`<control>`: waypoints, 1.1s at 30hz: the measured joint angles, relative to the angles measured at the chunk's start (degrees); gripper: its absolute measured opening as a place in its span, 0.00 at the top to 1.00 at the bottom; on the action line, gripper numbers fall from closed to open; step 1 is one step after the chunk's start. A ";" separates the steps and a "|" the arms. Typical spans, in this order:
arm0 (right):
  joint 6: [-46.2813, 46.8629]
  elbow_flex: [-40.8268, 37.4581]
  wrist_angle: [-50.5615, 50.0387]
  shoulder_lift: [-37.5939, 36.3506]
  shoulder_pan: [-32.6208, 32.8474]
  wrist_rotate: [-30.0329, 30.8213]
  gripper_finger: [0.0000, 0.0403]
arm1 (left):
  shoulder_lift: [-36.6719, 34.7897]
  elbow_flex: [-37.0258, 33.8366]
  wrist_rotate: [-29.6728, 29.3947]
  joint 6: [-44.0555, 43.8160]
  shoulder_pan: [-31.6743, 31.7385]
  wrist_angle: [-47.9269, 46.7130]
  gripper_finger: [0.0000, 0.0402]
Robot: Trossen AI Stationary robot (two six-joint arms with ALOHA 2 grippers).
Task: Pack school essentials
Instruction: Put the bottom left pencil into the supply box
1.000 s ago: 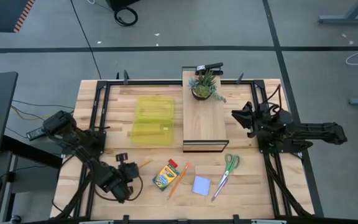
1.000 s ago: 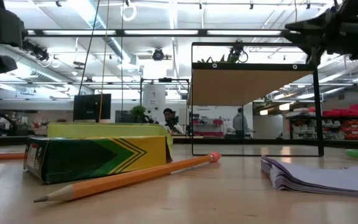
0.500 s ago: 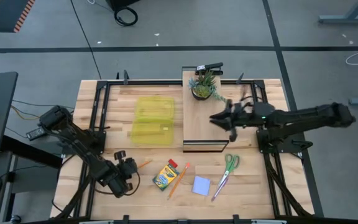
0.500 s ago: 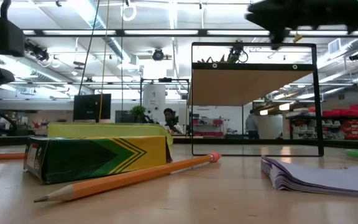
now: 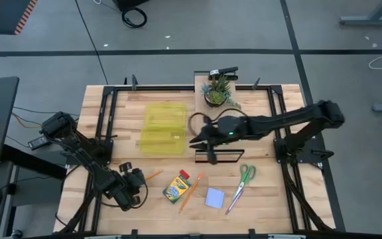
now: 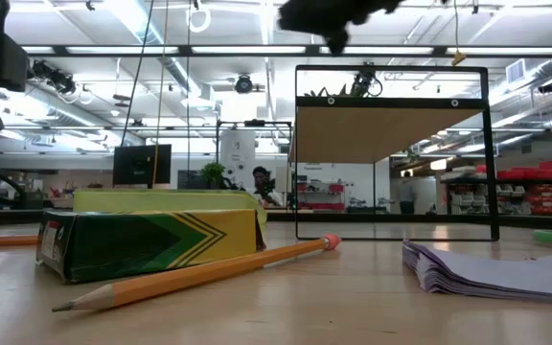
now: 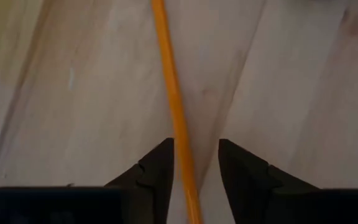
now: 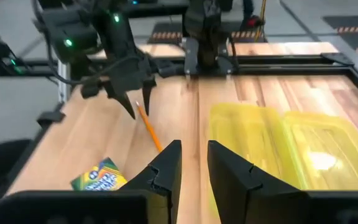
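Counting across the worktop [image 5: 257, 196] now: two orange pencils, one [image 5: 152, 175] just beside the left claw [image 5: 135, 188], the second [image 5: 190, 191] farther from it, next to the one crayon box [image 5: 176, 186]. One light blue sticky-note pad [image 5: 214, 198], well below the right claw [image 5: 197, 138]. One pair of green-handled scissors [image 5: 241, 182]. One translucent yellow case [image 5: 162, 128], sitting right beside that right claw. One potted plant [image 5: 219, 91] on the single wooden riser [image 5: 217, 113]. Two dark arms, two claws in all. That makes at least six loose stationery pieces on the wood, counting the red eraser by the crayon box.
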 joint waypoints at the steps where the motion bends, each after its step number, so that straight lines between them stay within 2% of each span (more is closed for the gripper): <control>1: -0.57 1.94 -0.94 1.76 -0.01 -0.10 0.79 | 0.00 0.00 0.12 -0.04 0.01 -0.33 0.64; 8: -2.76 12.75 -7.08 10.17 -0.02 -2.06 0.81 | 0.00 0.02 0.85 -1.39 0.02 -2.31 0.59; 14: -2.56 18.45 -9.19 16.30 0.37 -5.37 0.81 | 0.00 0.04 0.90 -1.39 0.02 -4.10 0.55; 17: -2.92 21.99 -10.58 19.71 1.84 -5.14 0.81 | 0.00 0.04 0.89 -1.36 0.02 -5.27 0.53; 22: -5.41 29.12 -17.06 24.13 5.38 2.30 0.81 | 0.00 0.04 0.88 0.37 -0.02 -5.58 0.53; 28: -4.39 34.31 -20.14 29.24 8.64 11.85 0.81 | 0.00 0.04 0.87 3.17 -0.02 -5.19 0.55; 33: -1.95 37.46 -21.22 32.34 11.77 16.09 0.81 | 0.02 0.04 0.84 3.11 0.48 -4.87 0.55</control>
